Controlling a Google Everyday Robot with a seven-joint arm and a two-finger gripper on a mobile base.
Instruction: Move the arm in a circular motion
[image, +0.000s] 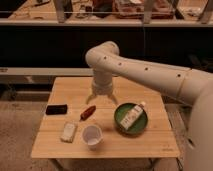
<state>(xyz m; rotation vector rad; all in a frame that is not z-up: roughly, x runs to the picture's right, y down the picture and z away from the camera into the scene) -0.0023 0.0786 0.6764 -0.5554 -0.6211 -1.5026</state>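
My large cream-white arm (150, 75) reaches in from the right, bends at an elbow (102, 54) and points down over the wooden table (150, 145). Its pale gripper (102, 99) hangs well above the table's middle, fingers spread apart and empty. It is behind and slightly right of a small red object (88, 112), and left of a green bowl (120, 125).
A black flat object (56, 109) lies at the table's left. A white packet (69, 132) and a white cup (92, 136) sit near the front edge. A white bottle (131, 116) lies in the green bowl. Dark shelving stands behind the table.
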